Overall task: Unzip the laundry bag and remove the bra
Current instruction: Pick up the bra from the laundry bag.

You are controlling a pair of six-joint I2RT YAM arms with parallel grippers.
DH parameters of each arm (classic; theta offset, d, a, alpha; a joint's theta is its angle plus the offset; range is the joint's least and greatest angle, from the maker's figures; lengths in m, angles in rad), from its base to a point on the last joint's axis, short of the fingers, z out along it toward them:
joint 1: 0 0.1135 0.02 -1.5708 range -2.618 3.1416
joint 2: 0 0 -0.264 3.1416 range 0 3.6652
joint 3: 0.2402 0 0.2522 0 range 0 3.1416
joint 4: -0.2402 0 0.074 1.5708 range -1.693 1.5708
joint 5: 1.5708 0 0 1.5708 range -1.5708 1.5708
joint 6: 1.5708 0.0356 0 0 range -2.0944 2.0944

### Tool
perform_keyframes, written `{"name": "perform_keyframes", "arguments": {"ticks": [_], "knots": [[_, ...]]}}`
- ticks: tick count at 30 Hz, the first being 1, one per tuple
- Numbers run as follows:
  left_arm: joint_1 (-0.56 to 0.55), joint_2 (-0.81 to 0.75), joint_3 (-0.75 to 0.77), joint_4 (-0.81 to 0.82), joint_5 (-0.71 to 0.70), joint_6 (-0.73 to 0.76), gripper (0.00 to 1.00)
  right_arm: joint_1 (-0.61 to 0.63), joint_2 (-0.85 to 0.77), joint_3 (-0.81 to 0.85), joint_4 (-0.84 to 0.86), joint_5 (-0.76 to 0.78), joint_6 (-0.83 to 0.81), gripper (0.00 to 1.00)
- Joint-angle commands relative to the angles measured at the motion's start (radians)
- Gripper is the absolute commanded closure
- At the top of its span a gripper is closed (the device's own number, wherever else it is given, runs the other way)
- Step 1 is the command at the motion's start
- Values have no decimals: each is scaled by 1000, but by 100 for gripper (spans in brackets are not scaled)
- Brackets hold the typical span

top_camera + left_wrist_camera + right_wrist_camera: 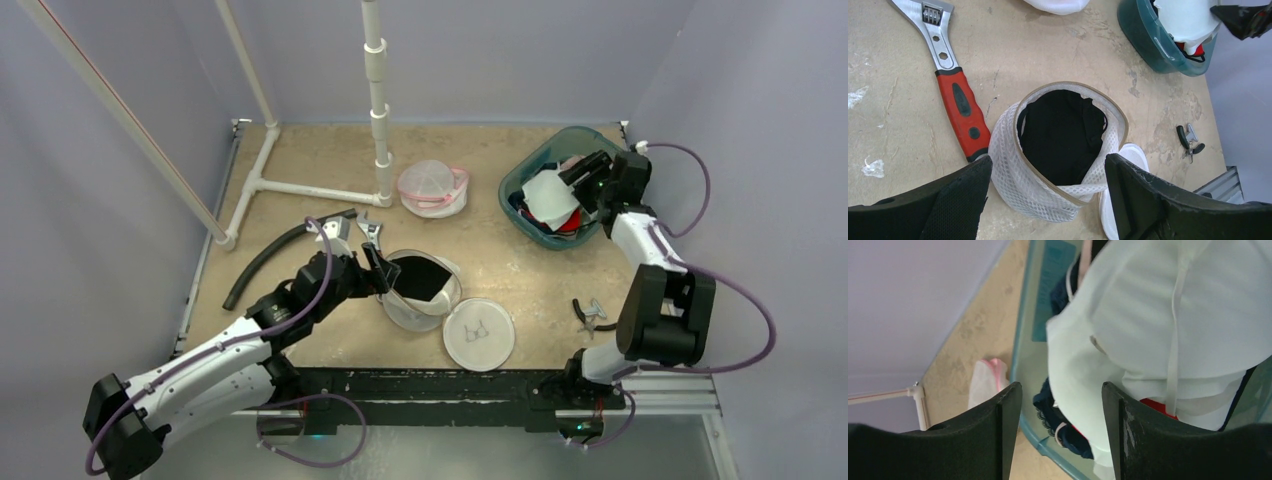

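Note:
The white mesh laundry bag (pixel 418 292) stands unzipped near the table's middle, its tan-edged mouth gaping (pixel 1018 175). A black bra (pixel 1063 135) fills the inside. My left gripper (pixel 1048 200) is open just left of the bag, one finger on each side of its near wall. The bag's flat white lid (pixel 479 334) lies to its right. My right gripper (pixel 585 175) hangs open over the teal bin (pixel 520 180). A white strapped garment (pixel 1168 315) lies just beyond its fingertips.
A red-handled wrench (pixel 955 95) lies left of the bag, a black hose (pixel 262 262) further left. A pink-trimmed mesh bag (pixel 433 188) sits behind, by the white pipe frame (pixel 300 188). Small pliers (pixel 592 315) lie at the right. Navy lace (pixel 1058 415) shows in the bin.

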Motion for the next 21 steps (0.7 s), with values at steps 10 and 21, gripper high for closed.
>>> {"name": "perform_keyframes", "arguments": {"ticks": [10, 21], "knots": [[1, 24, 31, 14, -19, 9, 20, 28, 0, 10, 114, 36, -27, 35], [2, -29, 61, -63, -1, 55, 20, 484, -304, 23, 58, -16, -161, 40]]}}
